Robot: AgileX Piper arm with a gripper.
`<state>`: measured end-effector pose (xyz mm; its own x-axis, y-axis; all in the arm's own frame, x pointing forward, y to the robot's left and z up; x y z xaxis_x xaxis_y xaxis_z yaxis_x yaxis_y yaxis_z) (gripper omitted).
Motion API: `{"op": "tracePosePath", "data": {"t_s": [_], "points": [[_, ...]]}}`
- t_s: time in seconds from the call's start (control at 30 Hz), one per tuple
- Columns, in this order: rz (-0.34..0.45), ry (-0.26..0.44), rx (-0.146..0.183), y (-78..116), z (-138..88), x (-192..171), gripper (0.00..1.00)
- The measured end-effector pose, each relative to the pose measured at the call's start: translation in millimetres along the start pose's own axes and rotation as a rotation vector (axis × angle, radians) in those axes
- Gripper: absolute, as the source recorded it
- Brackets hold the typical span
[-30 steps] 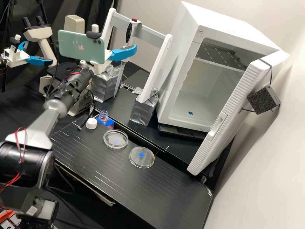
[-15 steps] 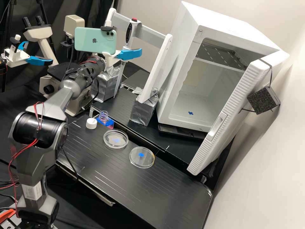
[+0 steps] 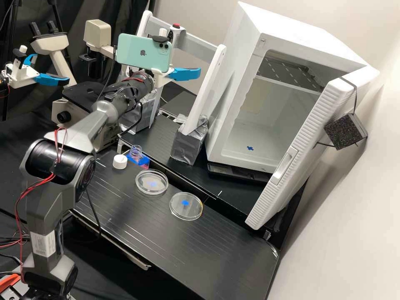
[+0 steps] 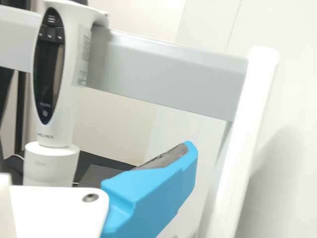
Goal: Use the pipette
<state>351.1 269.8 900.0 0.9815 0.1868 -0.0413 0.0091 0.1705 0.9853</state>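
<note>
Claw (image 3: 185, 73) raised level with the rack (image 3: 201, 89), beside its crossbar (image 4: 173, 74); blue fingers apart, nothing between them. The bare grey pad (image 4: 166, 156) of one finger is exposed in the wrist view. Pipette (image 4: 58, 84) stands upright at the crossbar, outside the grip.

Step in hand, as judged: approach to the pipette, prior to pick-up. Transfer of liquid is a later step. On the desk (image 3: 216, 246), the bottle (image 3: 136, 155) has an open neck, its probable cap (image 3: 120, 161) lies just beside it, and two round dishes (image 3: 151, 182) are set out near one another.

Next move, recommended: align the fingers on either side of the pipette's body, keep it upright, then close. Verify a firm hold before drawing it clear of the crossbar. Caution: an off-centre approach may knock the pipette or strike the rack.
</note>
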Motion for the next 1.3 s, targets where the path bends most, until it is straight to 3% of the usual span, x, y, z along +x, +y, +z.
{"op": "tracePosePath", "data": {"t_s": [0.27, 1.3], "points": [[-0.025, -0.003, 0.020, -5.1, -4.1, -1.1, 0.00], [-0.053, -0.005, 0.028, -13.4, -6.0, 0.0, 0.00]]}}
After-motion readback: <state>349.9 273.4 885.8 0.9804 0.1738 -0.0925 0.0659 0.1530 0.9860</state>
